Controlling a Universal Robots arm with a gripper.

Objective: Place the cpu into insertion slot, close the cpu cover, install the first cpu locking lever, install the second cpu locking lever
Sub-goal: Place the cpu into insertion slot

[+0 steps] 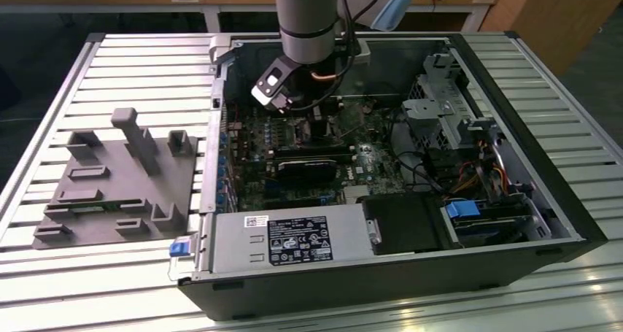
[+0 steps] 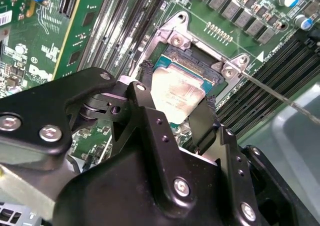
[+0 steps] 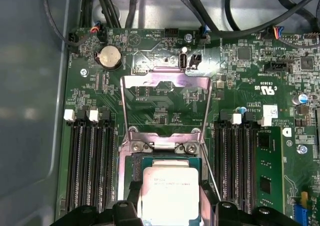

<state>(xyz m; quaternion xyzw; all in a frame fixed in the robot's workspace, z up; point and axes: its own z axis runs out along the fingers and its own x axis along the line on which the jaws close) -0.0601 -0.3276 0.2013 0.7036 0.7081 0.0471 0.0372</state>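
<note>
Exterior view: the arm reaches down into an open black computer case (image 1: 389, 288) lying on a silver slatted table (image 1: 127, 62). The black gripper (image 1: 316, 120) is low over the green motherboard (image 1: 292, 190), towards the case's far side. A grey plastic fixture plate (image 1: 117, 186) lies at the exterior view's left.

Second wrist view: the gripper (image 2: 175, 105) is widely parted, its fingers (image 2: 145, 116) at opposite edges of the flat, square, silvery-tan cpu (image 2: 177, 88). The cpu is directly over the dark, silver-rimmed square insertion slot (image 2: 200, 68); cannot tell if it is seated.

First wrist view: the thin silver frame cpu cover (image 3: 165, 79) is swung open.
</note>
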